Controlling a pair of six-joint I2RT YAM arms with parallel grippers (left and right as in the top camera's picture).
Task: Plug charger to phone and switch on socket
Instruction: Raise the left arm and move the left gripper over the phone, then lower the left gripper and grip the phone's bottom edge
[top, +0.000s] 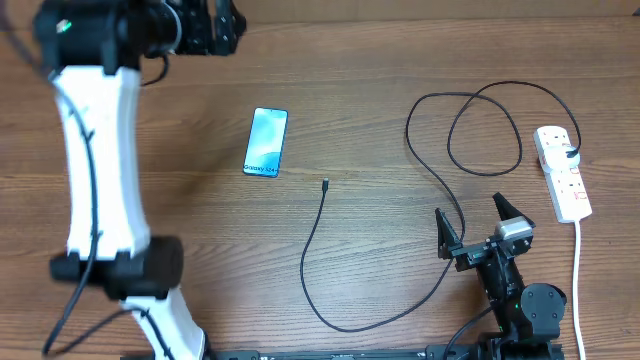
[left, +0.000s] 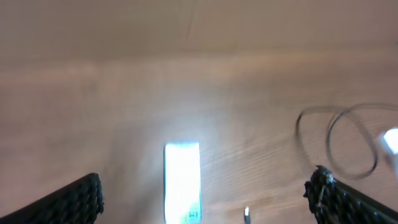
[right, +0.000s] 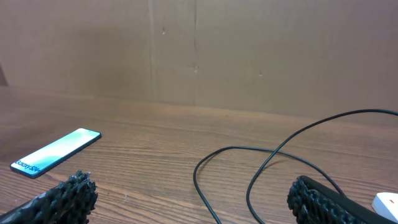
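Two tools show, and both are open wide with nothing in them. Nearest, on the right side of the brown desk (top: 380, 60), the right tool (top: 470, 212) sits well above the wood, its two black fingers (right: 68, 196) spread far apart. The charger (top: 318, 235) is a thin black cable lying on the desk. Its nearest bend is close to the front edge, left of the right tool. From that bend one end runs away to a small plug tip (top: 326, 184). The tip lies bare on the wood, just right of the phone (top: 266, 142) and a bit nearer, not touching it. The other end passes close by the right tool and curls in two big loops farther back. It ends in a white plug (top: 571, 152) stuck in the socket (top: 562, 180). The socket is a white strip at the far right, with a white cord (top: 578, 270) running toward the near edge. The phone lies flat, left of the middle, its screen lit light blue. Farthest off, at the far left, the left tool (left: 205, 177) hangs above the desk, its fingers also spread wide.
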